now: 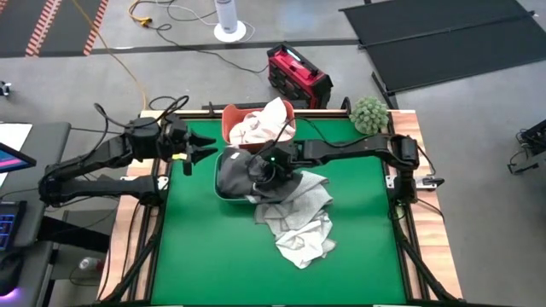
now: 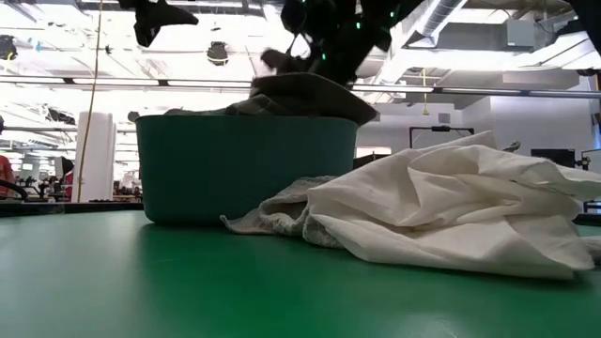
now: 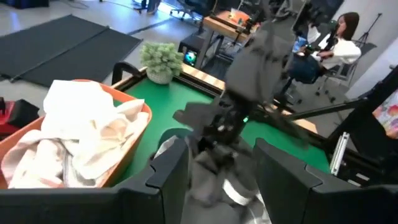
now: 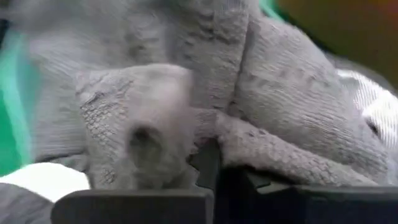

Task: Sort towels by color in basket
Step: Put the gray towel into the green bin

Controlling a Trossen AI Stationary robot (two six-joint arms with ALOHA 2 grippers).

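White towels (image 1: pixel 264 124) in orange basket (image 1: pixel 232 119)

Dark grey waffle-textured cloth towel (image 1: pixel 247 175): crumpled, draped in the grey tub. Cream towels (image 1: pixel 266 124): heaped in the orange tub. Light grey and cream towels (image 1: pixel 299 220): rumpled pile on the green table surface, touching the grey tub.

We see a green surface (image 1: pixel 205 256) with wooden edges. On it, toward the far side, stand two tubs side by side: an orange tub (image 1: pixel 232 121) holding white cloth and, just nearer, a grey-green tub (image 1: pixel 223 181) holding dark grey cloth. A heap of pale towels (image 1: pixel 299 223) lies right of the grey-green tub, touching it. A fuzzy green ball (image 1: pixel 369 113) sits at the far right corner.
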